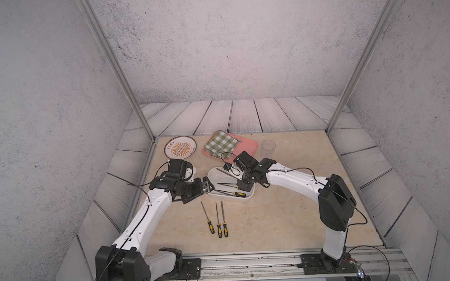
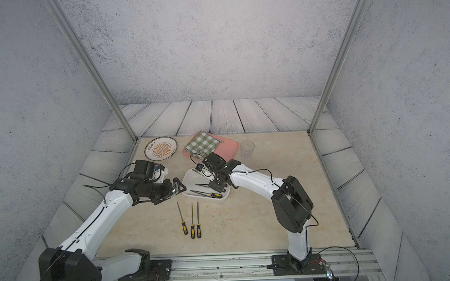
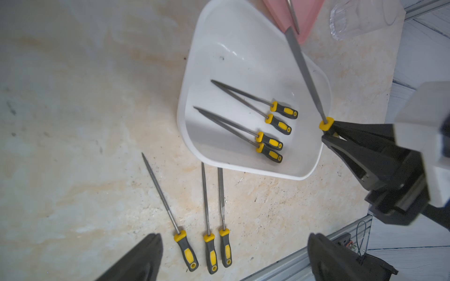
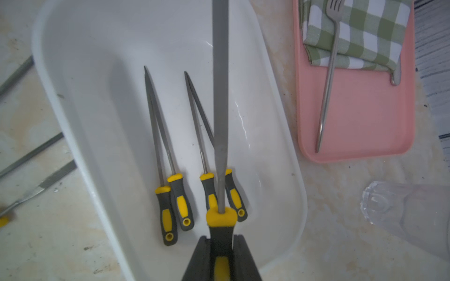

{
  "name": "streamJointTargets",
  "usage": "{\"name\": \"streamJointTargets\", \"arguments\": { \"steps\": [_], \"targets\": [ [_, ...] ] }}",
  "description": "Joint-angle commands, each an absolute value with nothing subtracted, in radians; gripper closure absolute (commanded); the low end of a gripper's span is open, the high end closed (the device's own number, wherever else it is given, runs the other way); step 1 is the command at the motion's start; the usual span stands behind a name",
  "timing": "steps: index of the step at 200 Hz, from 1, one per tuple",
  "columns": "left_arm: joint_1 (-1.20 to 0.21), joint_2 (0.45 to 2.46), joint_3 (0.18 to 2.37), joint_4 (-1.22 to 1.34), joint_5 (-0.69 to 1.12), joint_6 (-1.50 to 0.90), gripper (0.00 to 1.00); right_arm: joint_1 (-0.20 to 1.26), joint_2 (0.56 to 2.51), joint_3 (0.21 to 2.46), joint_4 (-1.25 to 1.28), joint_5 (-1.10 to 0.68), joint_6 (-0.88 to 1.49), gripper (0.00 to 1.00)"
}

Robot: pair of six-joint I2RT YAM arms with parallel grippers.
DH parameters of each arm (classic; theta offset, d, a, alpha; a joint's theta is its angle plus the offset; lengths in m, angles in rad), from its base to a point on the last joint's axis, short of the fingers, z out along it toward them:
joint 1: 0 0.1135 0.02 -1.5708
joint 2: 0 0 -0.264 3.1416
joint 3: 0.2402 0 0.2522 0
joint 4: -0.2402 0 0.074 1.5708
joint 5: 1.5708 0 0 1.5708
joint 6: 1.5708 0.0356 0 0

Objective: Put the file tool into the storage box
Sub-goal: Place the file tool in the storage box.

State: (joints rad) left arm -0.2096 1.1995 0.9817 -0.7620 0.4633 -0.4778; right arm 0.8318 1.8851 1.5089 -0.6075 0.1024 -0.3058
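**Here, one file (image 4: 220, 97) held, four boxed, three loose**

The right gripper (image 4: 221, 240) is clamped on the handle of that file, over the single white storage box (image 4: 85, 73) where four files (image 3: 269, 141) lie. Beside it three more files (image 3: 207, 206) rest on the bench (image 3: 73, 121). The left gripper (image 3: 234, 235) gapes wide, empty.

Along the far side of the worktop (image 1: 273, 221): a patterned plate (image 1: 180, 147), a pink tray (image 1: 247, 148) bearing a folded green-checked cloth (image 1: 221, 143) and a fork (image 4: 328, 73), a clear glass (image 1: 268, 147) just beside.
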Motion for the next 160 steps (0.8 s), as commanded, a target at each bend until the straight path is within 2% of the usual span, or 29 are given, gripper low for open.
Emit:
{"name": "streamJointTargets", "arguments": {
  "steps": [1,60,127,160],
  "targets": [
    [-0.203,1.172,0.995,-0.789,0.417,-0.403,0.02,0.813,1.926,1.518,-0.559,0.074,-0.430,0.85],
    [-0.178,1.066,0.940,-0.696,0.392,-0.433,0.02,0.798,1.959,1.525,-0.537,0.066,-0.492,0.84],
    [-0.042,1.139,0.931,-0.663,0.492,-0.444,0.01,0.792,2.032,1.505,-0.477,0.157,-0.541,0.85],
    [-0.036,1.179,0.930,-0.658,0.546,-0.447,0.00,0.778,2.061,1.520,-0.452,0.153,-0.553,0.86]
  ]
}}
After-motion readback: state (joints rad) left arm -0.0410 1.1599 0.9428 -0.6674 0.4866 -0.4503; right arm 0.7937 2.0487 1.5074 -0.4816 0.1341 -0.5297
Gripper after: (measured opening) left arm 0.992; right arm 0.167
